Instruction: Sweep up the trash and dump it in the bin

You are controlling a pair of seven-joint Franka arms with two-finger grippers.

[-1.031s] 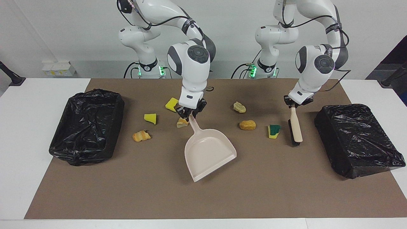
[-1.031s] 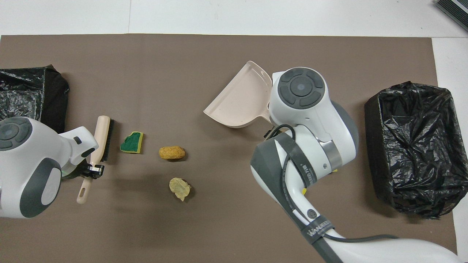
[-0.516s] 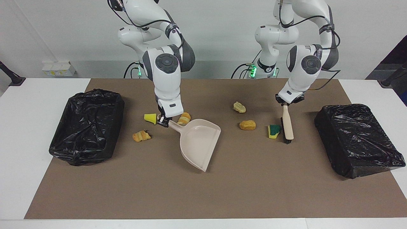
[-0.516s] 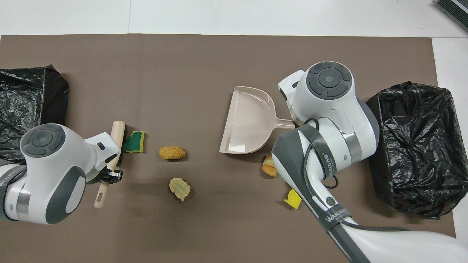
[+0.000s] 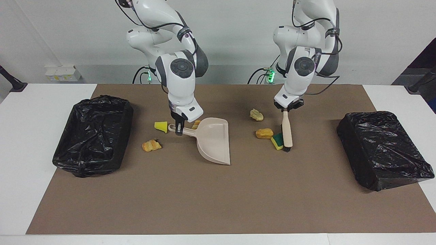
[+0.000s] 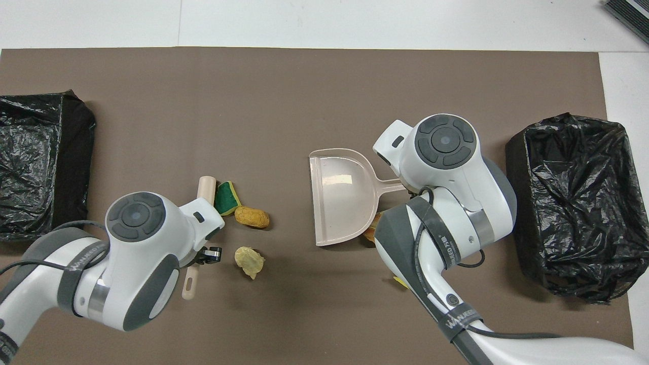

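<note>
Left gripper (image 5: 285, 109) grasps brush (image 5: 287, 131); right gripper (image 5: 179, 127) grasps dustpan (image 5: 214, 140).
Sponge (image 5: 277, 140) and bread (image 5: 264, 133) could slip past the bristles.

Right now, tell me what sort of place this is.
Most likely a robotics lab test bench, not a real kitchen or home: two white arms mounted at a white table, a brown mat laid over it, and staged scraps between two bins lined with black bags.

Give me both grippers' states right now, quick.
Left gripper: shut on the beige-handled brush, at the green-and-yellow sponge piece.
Right gripper: shut on the beige plastic dustpan handle.
</note>
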